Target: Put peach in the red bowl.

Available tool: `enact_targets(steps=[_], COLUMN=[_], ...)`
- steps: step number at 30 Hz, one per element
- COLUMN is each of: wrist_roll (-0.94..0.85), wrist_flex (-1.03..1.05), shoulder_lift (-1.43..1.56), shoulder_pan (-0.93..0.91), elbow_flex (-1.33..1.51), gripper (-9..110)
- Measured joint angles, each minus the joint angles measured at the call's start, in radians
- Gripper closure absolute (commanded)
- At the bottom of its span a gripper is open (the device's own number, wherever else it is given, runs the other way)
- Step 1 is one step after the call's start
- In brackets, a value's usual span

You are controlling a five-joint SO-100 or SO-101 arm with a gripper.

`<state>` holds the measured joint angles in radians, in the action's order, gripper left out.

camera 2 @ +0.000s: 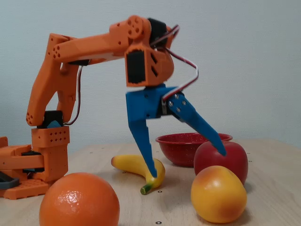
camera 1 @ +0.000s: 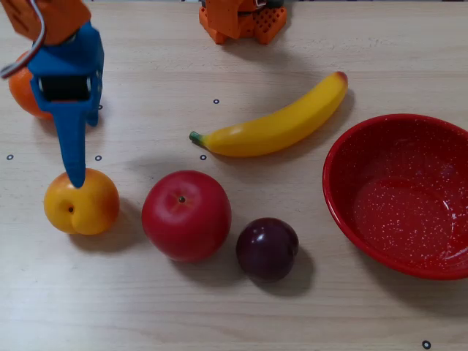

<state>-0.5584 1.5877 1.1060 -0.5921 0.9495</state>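
Peach: the peach (camera 1: pixel 81 202) sits on the pale wooden counter (camera 1: pixel 219 314) at the left of a fixed view taken from above, stem dimple facing left; the low fixed view shows it (camera 2: pixel 218 194) in the foreground.
Tool: the blue tool (camera 2: pixel 187 164) hangs above the peach, jaws spread wide and holding nothing; one fingertip (camera 1: pixel 76 178) overlaps the fruit's top edge from above.
Neighbours: a red apple (camera 1: pixel 186 215) sits just right of the peach, then a dark plum (camera 1: pixel 267 248).
Behind: a banana (camera 1: pixel 275 122) lies diagonally beyond the apple; an orange (camera 1: pixel 23 91) peeks out behind the tool.
Red bowl: the red bowl (camera 1: pixel 344 146) stands at far right, well apart, with apple and plum between.
Arm: the orange arm (camera 2: pixel 70 61) arches over the fruit.
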Motion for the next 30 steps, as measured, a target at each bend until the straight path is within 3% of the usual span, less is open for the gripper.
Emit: enact_targets(steps=[30], wrist_roll=[-0.003], wrist_flex=[-0.153], shoulder_lift=[-0.152], shoulder_pan=[0.032], elbow_flex=[-0.031], gripper=[53])
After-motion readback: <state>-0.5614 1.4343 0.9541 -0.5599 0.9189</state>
